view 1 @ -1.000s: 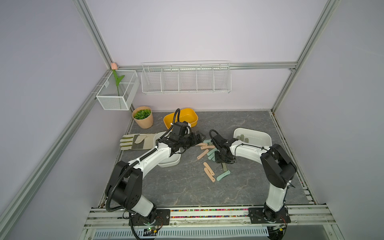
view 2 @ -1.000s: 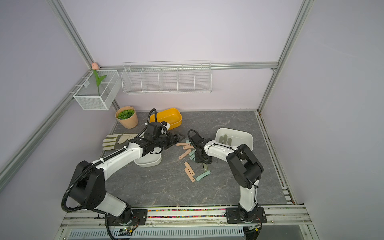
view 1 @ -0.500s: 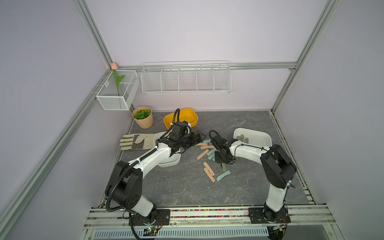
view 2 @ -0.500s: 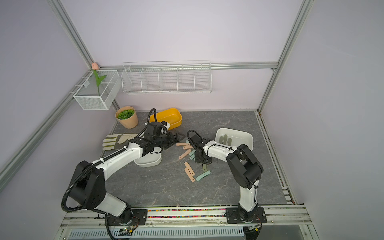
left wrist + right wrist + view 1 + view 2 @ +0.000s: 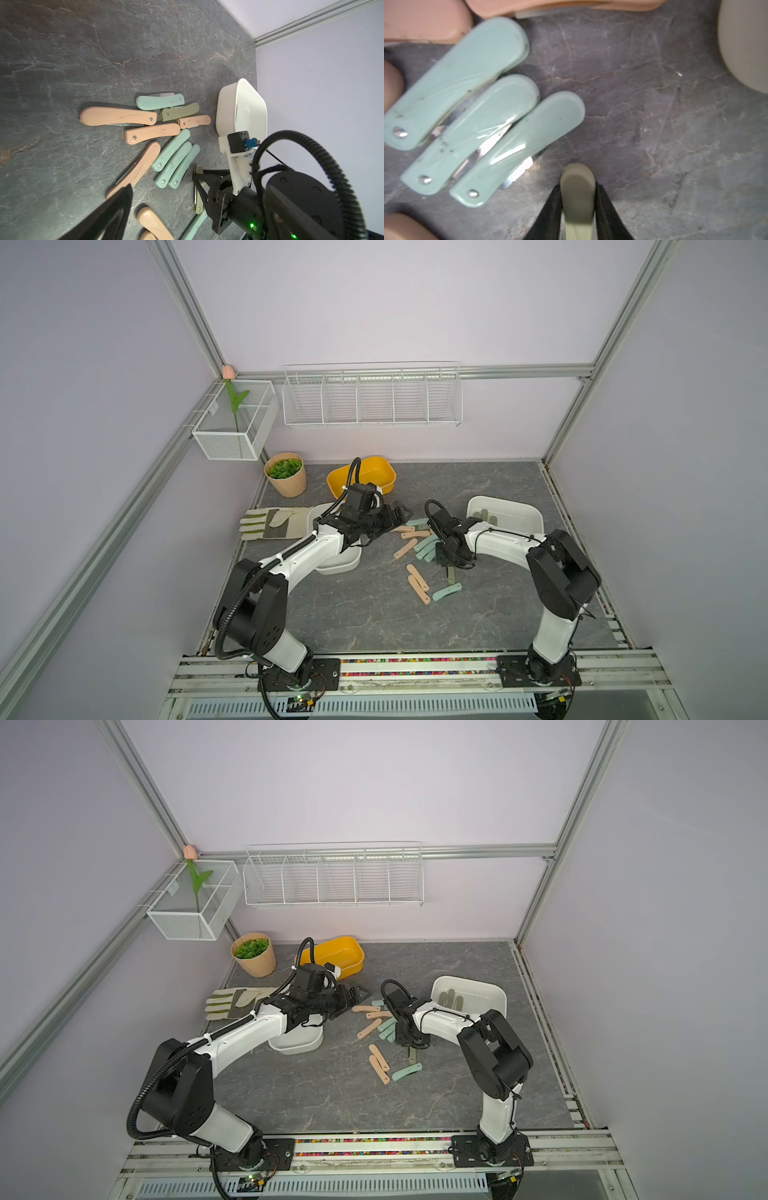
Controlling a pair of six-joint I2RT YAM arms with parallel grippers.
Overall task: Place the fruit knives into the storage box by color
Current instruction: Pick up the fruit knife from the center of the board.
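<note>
Roughly, left to right as I stand. On the walls: one mesh basket (image 5: 232, 435) with one tulip (image 5: 237, 400) standing in it, and one long wire rack (image 5: 372, 400) with five bays.

On the mat (image 5: 374, 626): one plant pot (image 5: 286, 475) and one work glove (image 5: 272, 524) lying flat.

Tubs, three:
- left white tub (image 5: 336, 568), mostly under the left arm, contents hidden
- yellow tub (image 5: 376, 475), behind it near the back wall
- right white tub (image 5: 521, 516), beyond the pile

Left gripper (image 5: 401, 512): fingers spread wide with nothing between them, beside the pile's left edge.

Fruit knives lie loose on the mat between the two arms. Counted in the left wrist view:
- peach knives (image 5: 118, 116): six, the last only a sliver at the frame edge
- mint knives (image 5: 160, 101): five, with a mint trio (image 5: 173, 164) packed side by side and touching
- loose olive knife (image 5: 179, 112): one, between a mint knife and a short peach one

Right gripper (image 5: 578, 187): pinching the gripped olive knife (image 5: 577, 176), fingers pressed against both its sides. It is low at the mat, just beside the mint trio. Cannot tell whether it has left the surface.

Right white tub holds stored olive knives (image 5: 451, 998), three as far as I can count in a top view.
</note>
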